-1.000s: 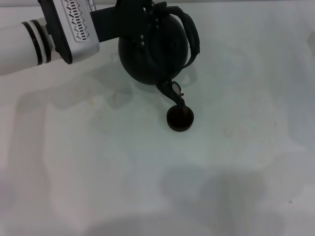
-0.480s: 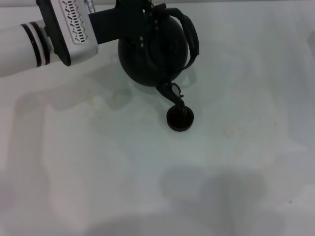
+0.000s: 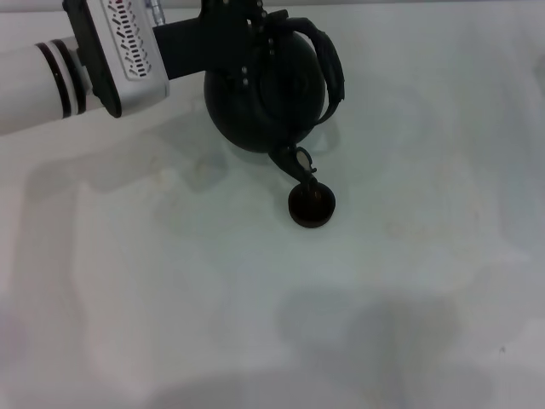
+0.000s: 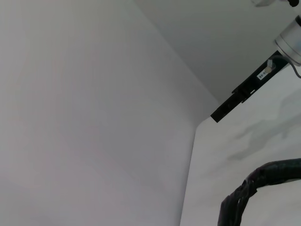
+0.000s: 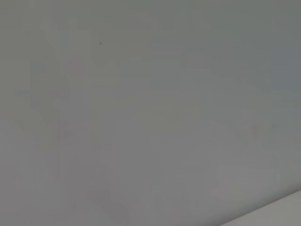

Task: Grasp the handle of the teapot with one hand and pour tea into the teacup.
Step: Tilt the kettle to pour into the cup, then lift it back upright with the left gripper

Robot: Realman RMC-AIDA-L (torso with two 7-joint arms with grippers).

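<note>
The left tool is seen at about eleven o'clock in the head view, reaching in from the left edge and clamped on the handle of the teapot. The pot is held tipped, its spout angled down toward five o'clock. In the left wrist view a curved stretch of the wrapped handle is shown against the pale desk.

Compared with a second ago, the tool and pot have hardly moved. The spout tip, which was reaching over the cup's mouth with a reddish glint of tea at it, is now seen just at the cup's far rim, and no stream can be made out. This is judged to mean that the pour is ending.

Just below the spout, near the centre of the desk, the teacup stands upright. Whether it has been filled cannot be told.

The right tool is seen only at the upper right of the left wrist view; only a blank surface is shown by its wrist camera.
</note>
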